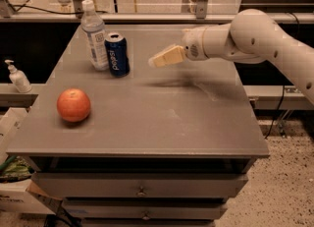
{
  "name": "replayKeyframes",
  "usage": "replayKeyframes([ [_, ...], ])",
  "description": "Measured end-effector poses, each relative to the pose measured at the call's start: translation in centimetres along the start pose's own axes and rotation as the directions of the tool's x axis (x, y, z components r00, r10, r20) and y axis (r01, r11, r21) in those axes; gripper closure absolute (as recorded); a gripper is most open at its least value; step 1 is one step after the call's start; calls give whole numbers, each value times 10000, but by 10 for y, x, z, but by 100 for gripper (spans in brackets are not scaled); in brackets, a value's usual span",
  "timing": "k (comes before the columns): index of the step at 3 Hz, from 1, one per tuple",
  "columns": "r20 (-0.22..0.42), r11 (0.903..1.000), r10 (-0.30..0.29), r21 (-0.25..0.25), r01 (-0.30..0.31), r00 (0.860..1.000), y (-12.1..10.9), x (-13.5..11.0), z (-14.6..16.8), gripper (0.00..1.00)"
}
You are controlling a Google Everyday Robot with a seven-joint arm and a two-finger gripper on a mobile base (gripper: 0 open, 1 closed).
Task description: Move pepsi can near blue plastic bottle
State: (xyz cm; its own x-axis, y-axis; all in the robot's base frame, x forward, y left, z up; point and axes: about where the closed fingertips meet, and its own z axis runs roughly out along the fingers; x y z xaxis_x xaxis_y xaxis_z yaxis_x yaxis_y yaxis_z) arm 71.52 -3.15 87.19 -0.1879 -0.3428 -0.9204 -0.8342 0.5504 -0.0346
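Note:
The pepsi can (117,54) stands upright on the grey table (162,118) at the back left. It is right next to the blue plastic bottle (95,36), which stands upright just to its left. My gripper (154,62) hovers over the table to the right of the can, pointing left at it, with a clear gap between them. It holds nothing.
An orange fruit (73,105) lies on the table at the front left. A white pump dispenser bottle (17,77) stands on a ledge off the table's left side. My arm (245,37) reaches in from the right. Drawers sit below the tabletop.

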Motion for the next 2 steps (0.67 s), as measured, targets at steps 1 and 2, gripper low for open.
replayKeyframes([
  [1,651,9886,68,1499,-165,9979,-34,-8,-66,0],
  [2,685,9837,143,1780,-264,9975,-43,-3,-80,0],
])
